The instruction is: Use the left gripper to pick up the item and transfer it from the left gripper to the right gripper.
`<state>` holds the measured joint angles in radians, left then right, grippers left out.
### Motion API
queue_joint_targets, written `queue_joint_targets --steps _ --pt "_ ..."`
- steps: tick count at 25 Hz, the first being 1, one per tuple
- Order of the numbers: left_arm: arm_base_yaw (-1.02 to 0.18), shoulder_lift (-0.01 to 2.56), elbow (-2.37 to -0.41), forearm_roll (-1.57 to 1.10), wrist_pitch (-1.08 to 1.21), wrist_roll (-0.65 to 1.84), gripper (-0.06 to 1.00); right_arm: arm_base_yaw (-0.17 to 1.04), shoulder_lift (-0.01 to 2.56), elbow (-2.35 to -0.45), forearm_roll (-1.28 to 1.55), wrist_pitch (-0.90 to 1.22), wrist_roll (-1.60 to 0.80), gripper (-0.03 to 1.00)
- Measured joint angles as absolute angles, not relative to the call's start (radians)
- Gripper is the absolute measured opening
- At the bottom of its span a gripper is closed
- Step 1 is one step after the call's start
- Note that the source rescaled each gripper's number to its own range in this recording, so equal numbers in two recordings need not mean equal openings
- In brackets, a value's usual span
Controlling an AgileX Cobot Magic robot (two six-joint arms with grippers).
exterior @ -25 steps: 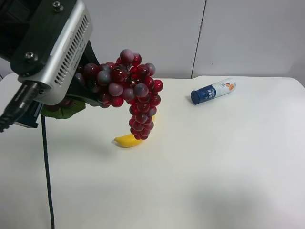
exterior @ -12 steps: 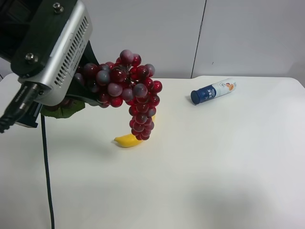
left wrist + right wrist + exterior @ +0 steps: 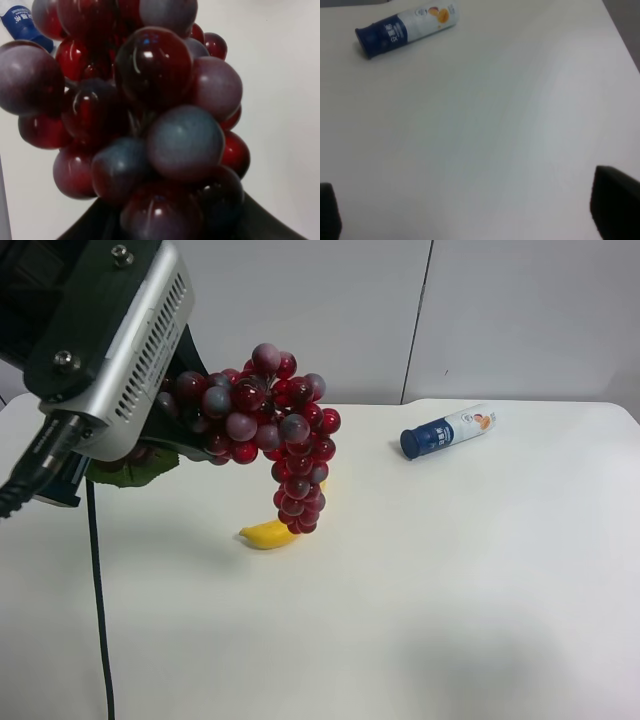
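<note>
A bunch of dark red grapes [image 3: 270, 430] with a green leaf [image 3: 140, 468] hangs in the air above the white table [image 3: 450, 580]. My left gripper [image 3: 195, 425], on the arm at the exterior high view's left, is shut on the bunch's upper part. Its fingers are mostly hidden by the grapes. The left wrist view is filled by the grapes [image 3: 145, 120], with the dark gripper body [image 3: 175, 227] behind them. My right gripper [image 3: 472, 207] is open and empty over bare table. Only its dark fingertips [image 3: 617, 200] show, and it is out of the exterior high view.
A yellow banana [image 3: 268, 534] lies on the table under the hanging grapes. A blue and white bottle [image 3: 447, 430] lies on its side at the back right; it also shows in the right wrist view [image 3: 405, 27]. A black cable [image 3: 98, 590] hangs from the left arm.
</note>
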<state>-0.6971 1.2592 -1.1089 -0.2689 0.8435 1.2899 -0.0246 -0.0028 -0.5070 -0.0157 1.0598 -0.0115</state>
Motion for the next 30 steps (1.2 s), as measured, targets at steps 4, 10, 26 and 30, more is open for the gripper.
queue_joint_targets --steps 4,10,26,30 --pt "-0.697 1.259 -1.109 -0.269 0.843 1.29 0.0 -0.025 -0.003 -0.507 -0.016 1.06 -0.011 1.0" --pt "-0.697 1.259 -1.109 -0.269 0.843 1.29 0.0 -0.025 -0.003 -0.507 -0.016 1.06 -0.011 1.0" --pt "-0.697 1.259 -1.109 -0.269 0.843 1.29 0.0 0.129 0.491 -0.618 0.312 0.784 -0.433 1.0" --pt "-0.697 1.259 -1.109 -0.269 0.843 1.29 0.0 0.25 0.627 -0.62 0.453 0.681 -0.612 1.0"
